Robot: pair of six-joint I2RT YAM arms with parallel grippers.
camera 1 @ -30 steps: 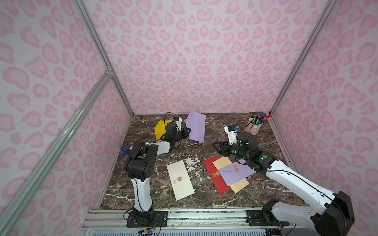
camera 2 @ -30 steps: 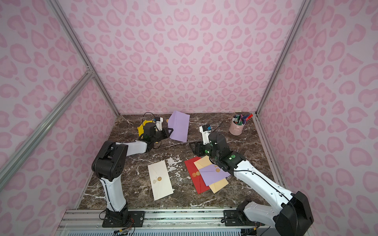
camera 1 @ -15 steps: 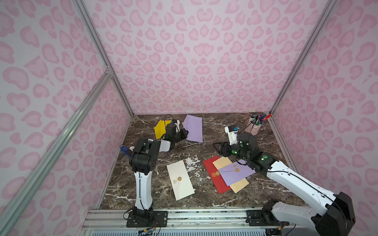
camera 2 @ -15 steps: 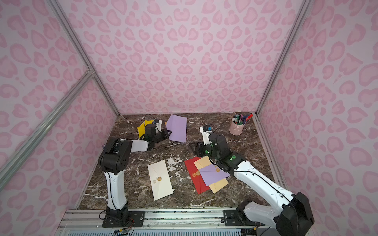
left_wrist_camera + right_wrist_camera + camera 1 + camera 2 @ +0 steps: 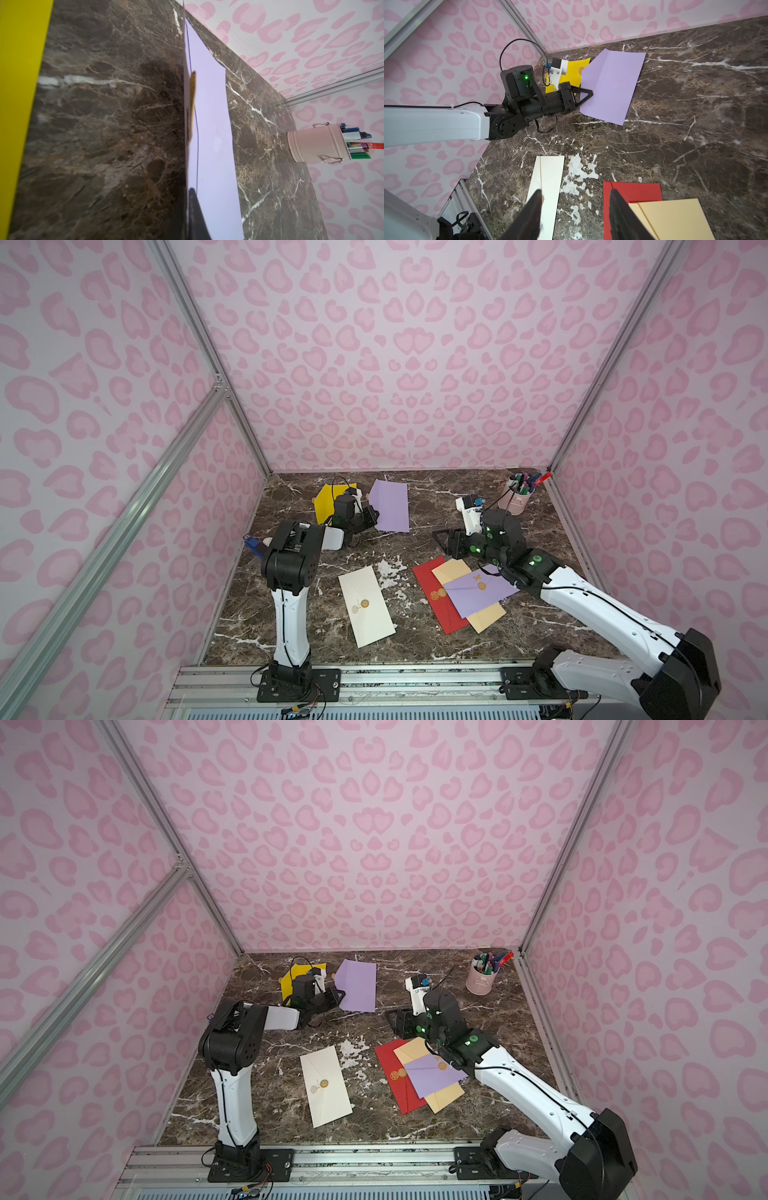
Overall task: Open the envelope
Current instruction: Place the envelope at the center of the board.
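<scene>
A purple envelope (image 5: 390, 506) (image 5: 358, 986) is at the back of the marble table, plain side up. My left gripper (image 5: 371, 516) (image 5: 339, 995) is shut on its left edge and holds that edge a little off the table. In the left wrist view the envelope (image 5: 214, 128) runs away from the fingertips (image 5: 194, 207), with a gold seal (image 5: 193, 93) seen edge-on on its underside. The right wrist view shows the left gripper (image 5: 589, 93) pinching the envelope (image 5: 611, 87). My right gripper (image 5: 442, 541) (image 5: 574, 207) hovers open mid-table, holding nothing.
A yellow envelope (image 5: 328, 502) lies behind the left gripper. A white sealed envelope (image 5: 365, 605) lies front centre. Red (image 5: 432, 589), tan (image 5: 486, 616) and purple (image 5: 478, 591) envelopes are stacked under the right arm. A pink pen cup (image 5: 517, 502) stands back right.
The left gripper has brought the purple envelope down and slightly left, closer to the table. The left arm's elbow has shifted a little. The right arm has stayed in place.
</scene>
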